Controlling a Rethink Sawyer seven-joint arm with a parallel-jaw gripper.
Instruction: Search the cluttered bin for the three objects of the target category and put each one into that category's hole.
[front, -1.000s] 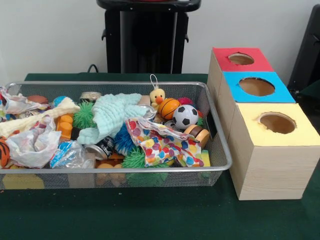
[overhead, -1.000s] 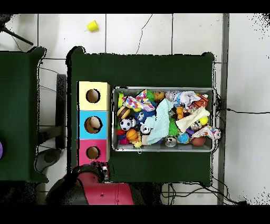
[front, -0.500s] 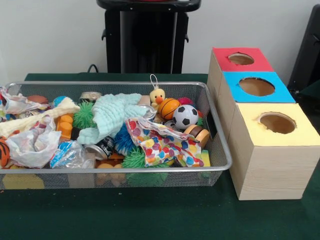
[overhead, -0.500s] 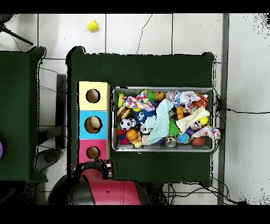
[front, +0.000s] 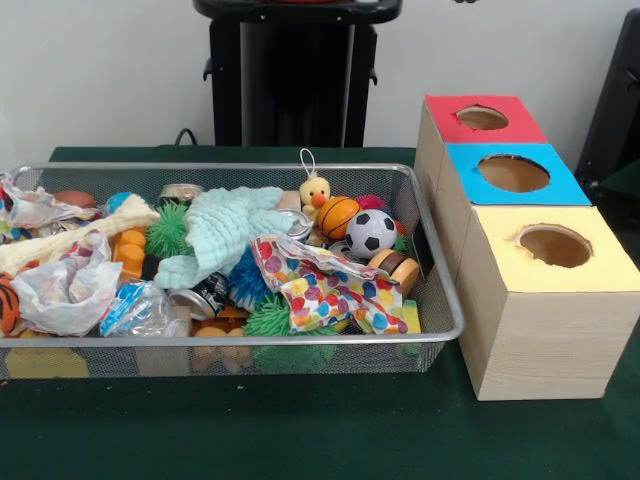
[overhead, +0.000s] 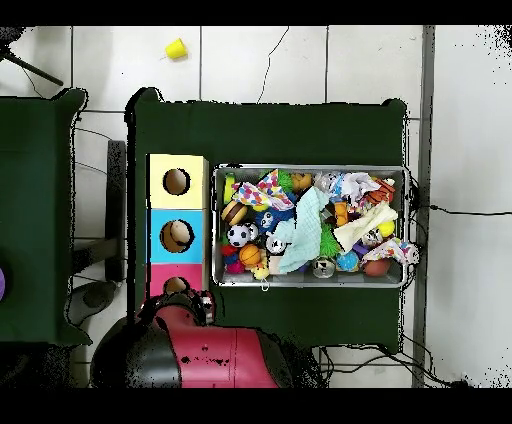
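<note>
A wire mesh bin (front: 440, 300) (overhead: 312, 281) holds a jumble of toys. Among them are a soccer ball (front: 371, 232) (overhead: 238, 236), a small basketball (front: 338, 216) (overhead: 249, 256), a yellow duck (front: 316, 192), green spiky balls (front: 167, 232), cans (front: 205, 295) and a mint cloth (front: 228, 230) (overhead: 303, 232). To the bin's side stands a wooden box with a red hole (front: 482, 117) (overhead: 176, 286), a blue hole (front: 513, 173) (overhead: 177, 235) and a yellow hole (front: 554, 245) (overhead: 176, 181). My red and black arm (overhead: 200, 355) reaches the box's red end, and its gripper (overhead: 198, 302) shows only as a dark tip there.
A spotted cloth (front: 325, 285), plastic bags (front: 65, 290) and a cream bone toy (front: 70, 240) cover other things in the bin. Something tan lies inside the blue hole in the overhead view. A yellow cup (overhead: 176, 48) lies on the floor beyond the table.
In the overhead view my arm has swung further in over the table edge, towards the box's red end. Nothing in the bin has moved.
</note>
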